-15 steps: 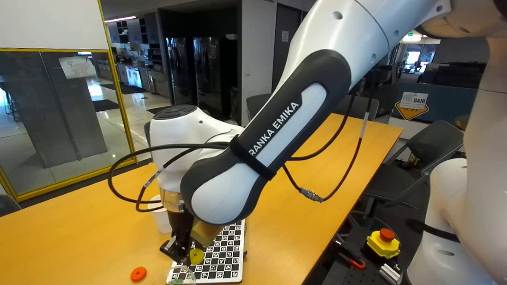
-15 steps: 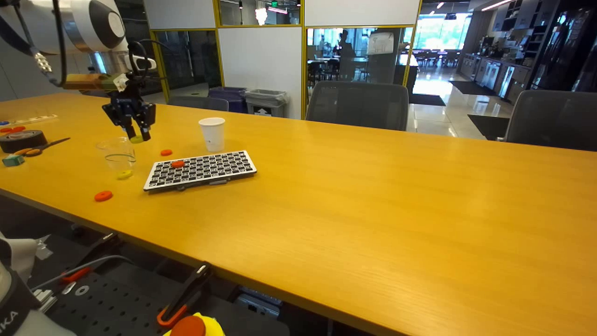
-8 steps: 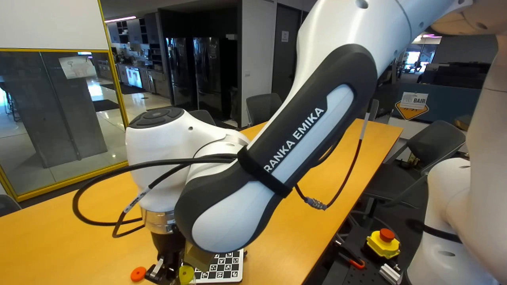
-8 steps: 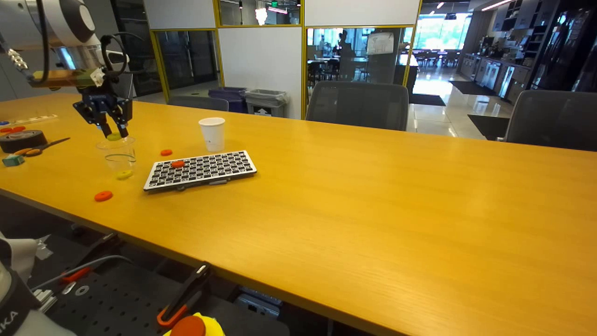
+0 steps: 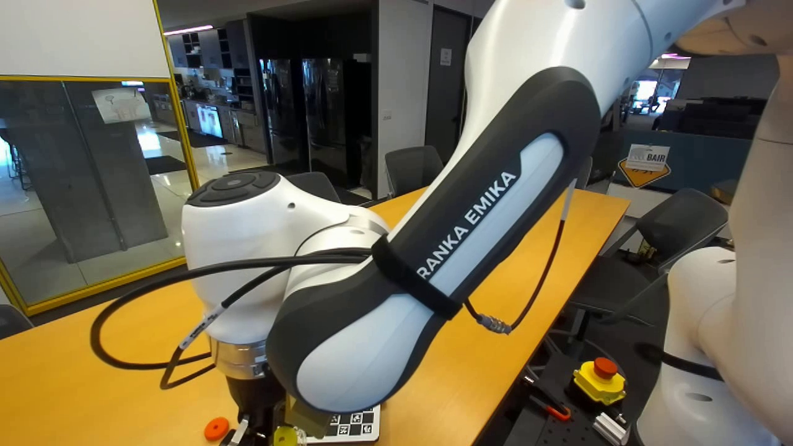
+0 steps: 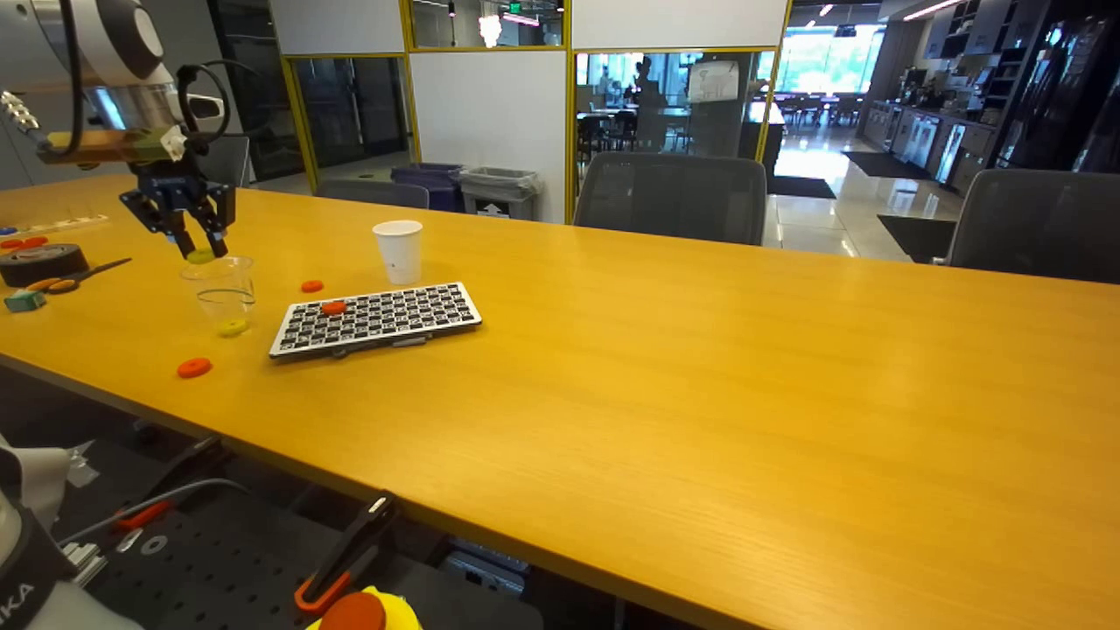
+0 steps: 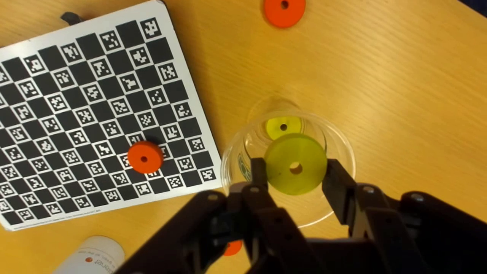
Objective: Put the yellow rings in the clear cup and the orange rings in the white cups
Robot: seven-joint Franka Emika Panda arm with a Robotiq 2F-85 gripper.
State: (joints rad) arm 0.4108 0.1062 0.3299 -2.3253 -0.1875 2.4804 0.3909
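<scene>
In the wrist view, the gripper [image 7: 295, 169] pinches a yellow ring [image 7: 296, 150] over the clear cup [image 7: 336, 146], partly hiding another yellow ring [image 7: 274, 127] inside. The white cup [image 7: 93, 257] is cut off — one orange ring [image 7: 234, 249], partly covered.

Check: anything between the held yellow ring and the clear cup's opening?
Nothing visible. In the wrist view the gripper holds the yellow ring over the mouth of the clear cup; a second yellow ring, low inside, doesn't block it.
</scene>
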